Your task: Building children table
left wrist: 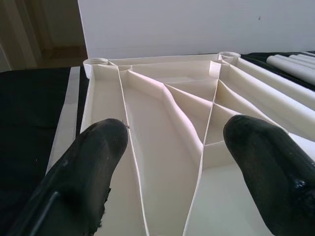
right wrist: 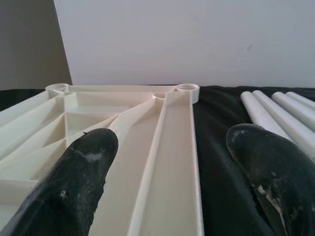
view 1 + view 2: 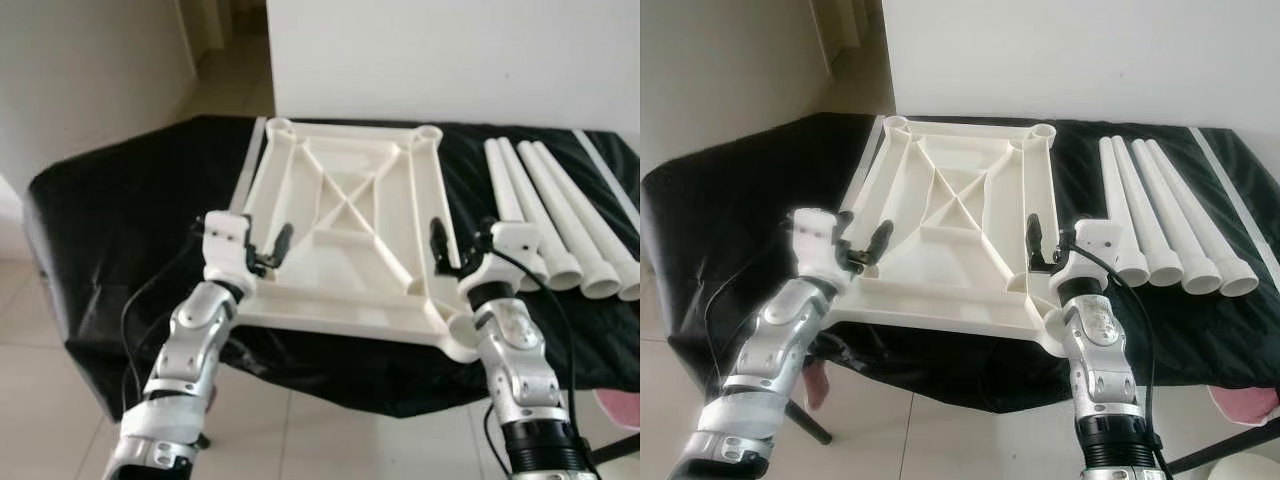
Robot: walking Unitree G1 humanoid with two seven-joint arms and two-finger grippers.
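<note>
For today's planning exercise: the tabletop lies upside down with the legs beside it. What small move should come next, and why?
Probably swing the right tool, open over the tabletop edge, toward the nearest leg. The corner sockets stand empty, and all four legs lie loose on the robot's right.

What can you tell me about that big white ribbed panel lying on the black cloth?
The tabletop is a cream-white rectangle of what looks like moulded plastic, lying underside up on the black cloth. Raised ribs cross in an X inside a raised frame, and a round leg socket sits at each corner. Its near edge stops short of the cloth's front. The left gripper and right gripper, both open, hover over its side edges. Four legs lie beside it.
</note>
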